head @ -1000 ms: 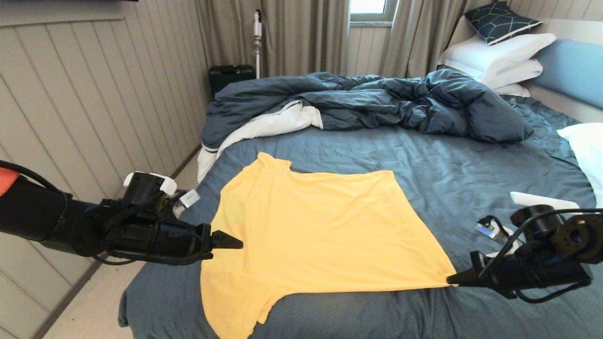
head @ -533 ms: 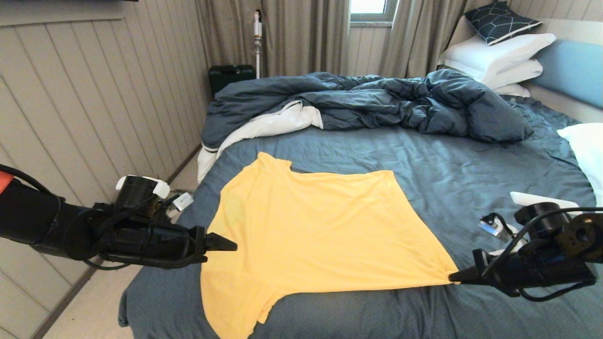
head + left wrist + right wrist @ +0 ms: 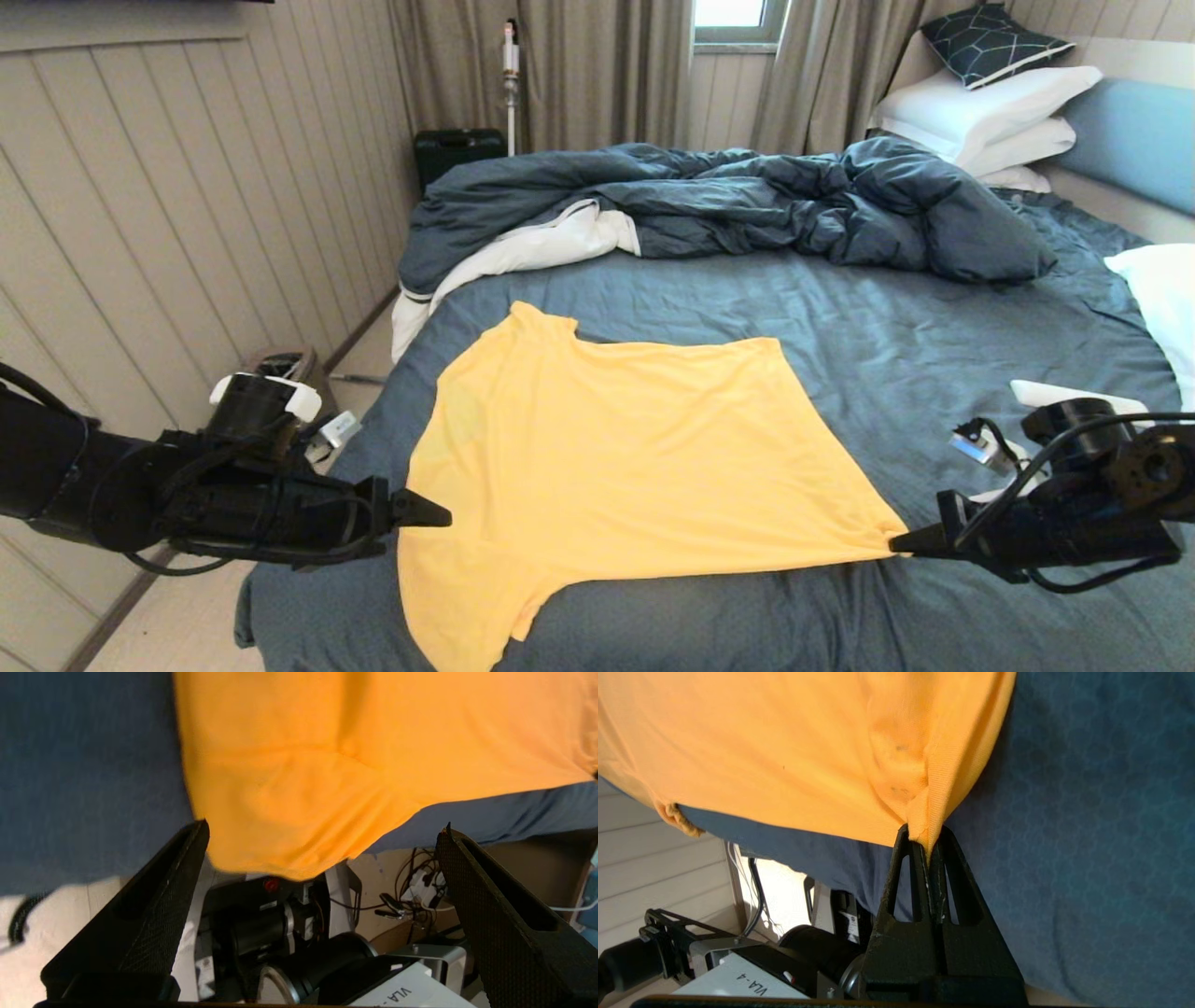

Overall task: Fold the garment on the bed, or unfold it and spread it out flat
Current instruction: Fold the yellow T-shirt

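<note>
The yellow garment (image 3: 616, 467) lies spread over the near half of the bed (image 3: 887, 336), with one sleeve toward the duvet and another hanging over the near edge. My right gripper (image 3: 898, 544) is shut on the garment's near right corner (image 3: 924, 826), which is pulled to a taut point. My left gripper (image 3: 434, 513) stands open just off the garment's left edge, level with the near sleeve. Its two fingers (image 3: 159, 891) are wide apart with nothing between them; the yellow cloth (image 3: 327, 765) lies beyond their tips.
A rumpled dark blue duvet (image 3: 747, 205) is heaped across the far side of the bed. White pillows (image 3: 990, 117) lean on the light blue headboard (image 3: 1134, 131), and another pillow (image 3: 1162, 299) lies at the right. A panelled wall (image 3: 140, 233) runs close along the left.
My left arm has drawn back toward me and to the left, its tips sliding down along the garment's left edge. The right gripper has kept its hold and hardly moved.
</note>
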Available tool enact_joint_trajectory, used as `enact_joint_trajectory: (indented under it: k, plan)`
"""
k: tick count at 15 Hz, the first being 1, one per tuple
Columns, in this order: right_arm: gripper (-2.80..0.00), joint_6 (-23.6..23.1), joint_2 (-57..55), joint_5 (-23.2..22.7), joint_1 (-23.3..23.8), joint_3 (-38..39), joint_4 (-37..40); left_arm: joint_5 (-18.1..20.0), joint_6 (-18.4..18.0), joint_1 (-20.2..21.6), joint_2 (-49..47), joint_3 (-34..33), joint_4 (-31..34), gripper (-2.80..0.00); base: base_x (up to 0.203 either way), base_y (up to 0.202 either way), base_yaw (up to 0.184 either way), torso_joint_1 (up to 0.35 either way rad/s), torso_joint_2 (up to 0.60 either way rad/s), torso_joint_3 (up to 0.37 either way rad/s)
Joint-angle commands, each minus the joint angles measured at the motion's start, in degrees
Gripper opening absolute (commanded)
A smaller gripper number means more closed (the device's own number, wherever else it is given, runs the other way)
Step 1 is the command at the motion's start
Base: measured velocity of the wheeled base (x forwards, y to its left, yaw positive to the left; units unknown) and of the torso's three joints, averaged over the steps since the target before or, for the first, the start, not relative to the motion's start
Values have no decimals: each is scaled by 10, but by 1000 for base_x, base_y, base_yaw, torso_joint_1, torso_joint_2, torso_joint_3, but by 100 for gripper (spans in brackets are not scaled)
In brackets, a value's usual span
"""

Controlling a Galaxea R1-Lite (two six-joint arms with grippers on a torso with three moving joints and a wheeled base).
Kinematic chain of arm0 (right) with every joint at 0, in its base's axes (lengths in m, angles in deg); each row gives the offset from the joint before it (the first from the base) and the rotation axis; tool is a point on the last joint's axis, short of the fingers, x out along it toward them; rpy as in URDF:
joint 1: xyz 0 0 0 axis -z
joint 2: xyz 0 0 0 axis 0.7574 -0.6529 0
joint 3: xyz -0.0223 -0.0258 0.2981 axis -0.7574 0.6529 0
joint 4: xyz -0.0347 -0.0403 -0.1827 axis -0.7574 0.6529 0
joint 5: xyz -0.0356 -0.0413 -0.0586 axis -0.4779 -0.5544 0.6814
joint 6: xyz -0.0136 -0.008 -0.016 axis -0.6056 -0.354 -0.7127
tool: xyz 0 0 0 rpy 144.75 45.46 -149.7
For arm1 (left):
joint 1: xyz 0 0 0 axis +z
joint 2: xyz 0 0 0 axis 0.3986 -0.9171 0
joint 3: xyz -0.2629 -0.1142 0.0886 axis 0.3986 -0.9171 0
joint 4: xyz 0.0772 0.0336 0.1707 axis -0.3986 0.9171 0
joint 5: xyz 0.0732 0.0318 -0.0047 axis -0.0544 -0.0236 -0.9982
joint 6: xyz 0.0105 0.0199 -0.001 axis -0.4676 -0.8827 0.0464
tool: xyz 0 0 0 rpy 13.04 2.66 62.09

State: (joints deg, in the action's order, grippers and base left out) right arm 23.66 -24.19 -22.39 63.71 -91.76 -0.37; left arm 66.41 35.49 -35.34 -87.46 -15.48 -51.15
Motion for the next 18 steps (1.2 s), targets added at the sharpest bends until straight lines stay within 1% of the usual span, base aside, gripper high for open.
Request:
enact_joint_trajectory:
  k: [1, 3, 4, 5, 6, 9, 11, 13, 16, 18]
  plan:
    - [-280, 2, 2, -1, 0, 0, -1, -1, 6, 0, 0, -13, -3, 0, 0, 0, 0, 0, 0, 0]
    - [-280, 2, 0, -3, 0, -4, -1, -2, 9, 0, -1, -34, -2, 0, 0, 0, 0, 0, 0, 0]
    - [-280, 1, -3, -3, 0, -7, -2, -9, 9, 0, 1, -48, -4, 0, 0, 0, 0, 0, 0, 0]
    - [-280, 1, -7, -2, 1, -12, -2, -25, 10, 0, -1, -59, -8, 0, 0, 0, 0, 0, 0, 0]
    - [-280, 1, -9, -1, 1, -15, -2, -30, 10, 0, -8, -61, -17, 0, 0, 0, 0, 0, 0, 0]
    - [-280, 1, -8, 0, 3, -25, -1, -27, 14, -2, -30, -68, -48, 0, 0, 0, 0, 0, 0, 0]
    - [-280, 0, -4, 5, 11, -31, 0, -26, 18, -16, -38, -76, -70, 0, 0, 0, 0, 0, 0, 0]
    - [-280, 1, -2, 8, 13, -27, -1, -28, 34, -28, -40, -76, -98, 0, 0, 0, 0, 0, 0, 0]
    - [-280, 1, -10, 12, 19, -31, -2, -28, 35, -43, -41, -76, -105, 0, 0, 0, 0, 0, 0, 0]
    - [-280, 1, -7, 11, 18, -29, -2, -29, 33, -46, -45, -73, -105, 0, 0, 0, 0, 0, 0, 0]
